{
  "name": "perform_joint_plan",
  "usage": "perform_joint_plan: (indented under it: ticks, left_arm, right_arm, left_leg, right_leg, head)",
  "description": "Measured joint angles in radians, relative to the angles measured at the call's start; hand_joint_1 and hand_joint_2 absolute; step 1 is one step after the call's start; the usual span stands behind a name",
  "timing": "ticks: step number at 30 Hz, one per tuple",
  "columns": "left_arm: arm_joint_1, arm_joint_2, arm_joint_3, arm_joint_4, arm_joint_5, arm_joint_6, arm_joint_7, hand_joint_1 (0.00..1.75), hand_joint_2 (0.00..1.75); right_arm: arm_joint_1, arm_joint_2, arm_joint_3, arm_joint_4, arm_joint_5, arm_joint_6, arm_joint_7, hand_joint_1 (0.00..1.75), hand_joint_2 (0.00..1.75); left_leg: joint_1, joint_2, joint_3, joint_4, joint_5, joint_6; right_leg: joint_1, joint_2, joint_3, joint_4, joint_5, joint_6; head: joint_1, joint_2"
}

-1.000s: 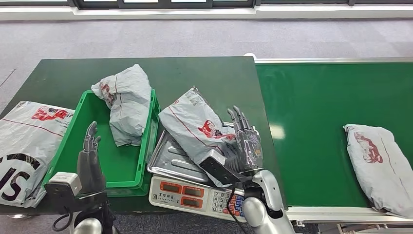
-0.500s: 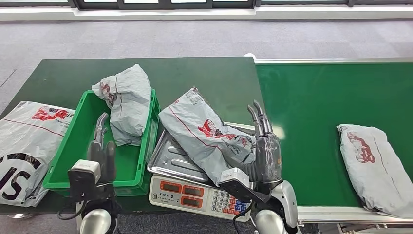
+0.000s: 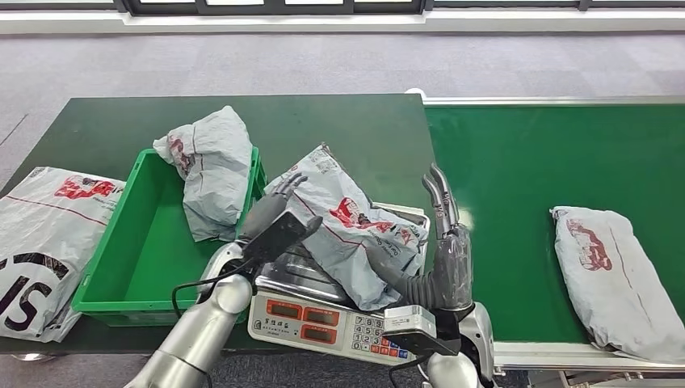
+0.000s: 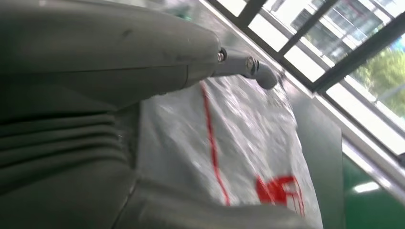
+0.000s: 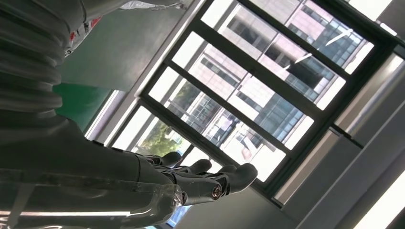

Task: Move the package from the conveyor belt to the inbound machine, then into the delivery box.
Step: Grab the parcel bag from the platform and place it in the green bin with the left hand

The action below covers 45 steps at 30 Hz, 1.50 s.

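Left robot hand (image 3: 271, 206) stretched flat against the near-left edge of the grey package (image 3: 343, 218), fingers apart, gripping nothing. Right robot hand (image 3: 443, 242) upright and released just beside the package's right end. Package lying tilted across the scale (image 3: 323, 311) tray. Green bin (image 3: 153, 250) just left; another parcel (image 3: 614, 267) well right on the conveyor belt (image 3: 525, 178).

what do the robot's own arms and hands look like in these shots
Both arms are rounded, polished silver metal. The left hand and right hand have dark grey, slender fingers and a grey ribbed cover at the base. A black box-shaped camera module sits at the left wrist with a black cable looping off it; the right wrist carries a pale grey-and-black module.
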Motion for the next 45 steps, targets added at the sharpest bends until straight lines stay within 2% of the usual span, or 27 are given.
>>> perform_joint_plan:
  ticks: [5,14,16,18,20,26,34,39,42,45]
  left_arm:
    - [-0.112,-0.035,-0.068,0.188,-0.028,0.005,-0.002,0.00,1.75]
    - [-0.205,-0.074,-0.136,0.369,-0.029,-0.028,-0.002,0.02,1.75]
    - [-0.214,-0.078,-0.151,0.397,-0.031,-0.038,-0.001,0.51,1.75]
    - [-0.220,-0.081,-0.170,0.423,-0.038,-0.054,0.000,1.36,1.75]
    - [-0.224,-0.081,-0.191,0.443,-0.048,-0.063,0.000,1.75,1.75]
    - [-0.234,-0.074,-0.241,0.479,-0.074,-0.052,-0.002,1.75,1.75]
    - [-0.241,-0.050,-0.263,0.491,-0.066,-0.042,-0.005,1.75,1.75]
    - [-0.230,-0.012,-0.262,0.472,-0.004,0.055,-0.039,1.75,1.75]
    - [-0.210,0.027,-0.249,0.401,0.026,0.138,-0.053,1.75,1.75]
    - [-0.177,0.066,-0.225,0.306,0.027,0.174,-0.047,1.75,1.75]
  right_arm:
    - [-0.008,0.002,0.007,0.000,-0.014,0.015,-0.001,0.00,1.75]
    - [-0.018,0.015,0.007,-0.002,-0.014,0.044,0.004,0.00,1.75]
    - [-0.017,0.017,0.007,-0.003,-0.010,0.046,0.005,0.00,1.75]
    - [-0.015,0.020,0.007,-0.006,-0.005,0.049,0.005,0.00,1.75]
    - [-0.014,0.021,0.007,-0.012,0.000,0.052,0.005,0.00,1.75]
    - [-0.004,0.022,0.007,-0.027,0.000,0.058,0.003,0.00,1.75]
    - [-0.002,0.022,0.007,-0.027,-0.018,0.062,-0.003,0.00,1.75]
    - [0.001,0.022,0.006,-0.032,-0.018,0.057,-0.004,0.00,1.75]
    - [0.004,0.022,0.005,-0.035,-0.018,0.044,-0.004,0.00,1.75]
    - [0.010,0.021,0.002,-0.040,-0.018,0.033,-0.004,0.00,1.75]
  left_leg:
    - [0.000,0.002,0.000,0.000,0.000,0.000]
    - [0.000,0.001,0.000,0.000,0.000,0.000]
    - [0.000,0.001,0.000,0.000,0.000,0.000]
    - [0.000,0.001,0.000,0.000,0.000,0.000]
    - [0.000,0.001,0.000,0.000,0.000,0.000]
    - [0.000,0.000,0.001,0.000,0.000,0.000]
    - [0.000,0.000,0.004,0.000,0.000,0.000]
    - [0.000,0.002,0.005,-0.001,0.001,-0.001]
    - [0.000,0.002,0.005,-0.001,0.001,-0.001]
    - [0.000,0.003,0.005,-0.002,0.001,-0.001]
  right_leg:
    - [0.000,0.002,-0.001,0.000,0.000,0.000]
    - [0.000,0.001,0.000,0.000,0.000,0.000]
    - [0.000,0.001,0.000,0.000,0.000,0.000]
    - [0.000,0.001,0.000,0.000,0.000,0.000]
    - [0.000,0.001,0.000,0.000,0.000,0.000]
    - [0.000,0.000,0.002,0.000,0.000,0.000]
    - [0.000,0.000,0.005,0.000,0.000,0.000]
    - [0.000,0.001,0.005,0.000,0.000,0.000]
    - [0.000,0.001,0.004,0.000,0.000,0.000]
    - [0.000,0.002,0.003,0.000,0.000,0.000]
  head:
    - [0.000,0.000]
    - [0.000,0.000]
    - [0.000,0.000]
    - [0.000,0.000]
    - [0.000,0.000]
    - [0.000,0.000]
    - [0.000,0.000]
    - [0.000,0.000]
    - [0.000,0.000]
    - [0.000,0.000]
